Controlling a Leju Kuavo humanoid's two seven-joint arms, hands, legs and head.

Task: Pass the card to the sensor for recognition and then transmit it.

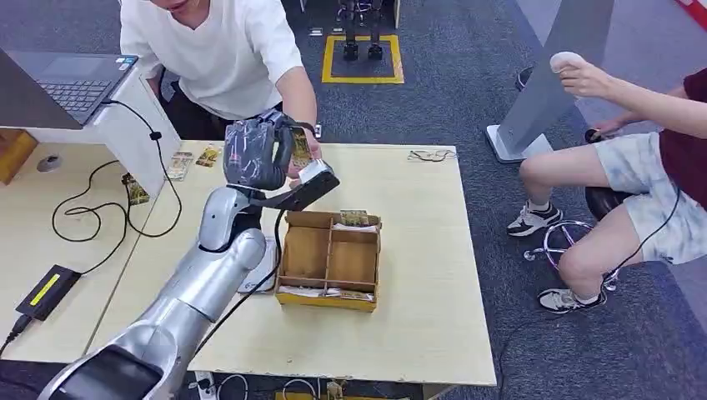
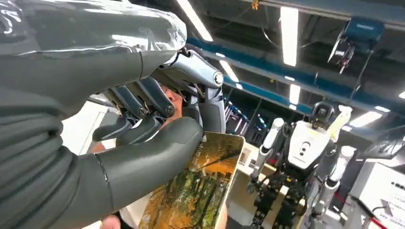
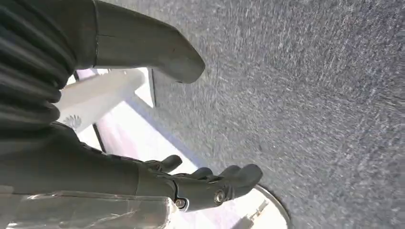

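My left hand (image 1: 254, 152) is raised above the far side of the table and pinches a card (image 2: 200, 188) printed with an autumn-forest picture between thumb and fingers. In the head view the card (image 1: 300, 147) stands on edge beside the hand, and a person's hand (image 1: 310, 150) touches it from the far side. My left wrist's black camera mount sits slanted just below my hand, above the cardboard box (image 1: 329, 258). My right hand (image 3: 200, 183) hangs over grey carpet with its fingers spread and nothing in it.
The divided cardboard box holds more cards (image 1: 353, 218). Loose cards (image 1: 179, 164) lie at the table's far left near a laptop (image 1: 67, 79) on a white stand. Cables (image 1: 92, 208) and a black adapter (image 1: 46, 290) lie left. A seated person (image 1: 642, 167) is at the right.
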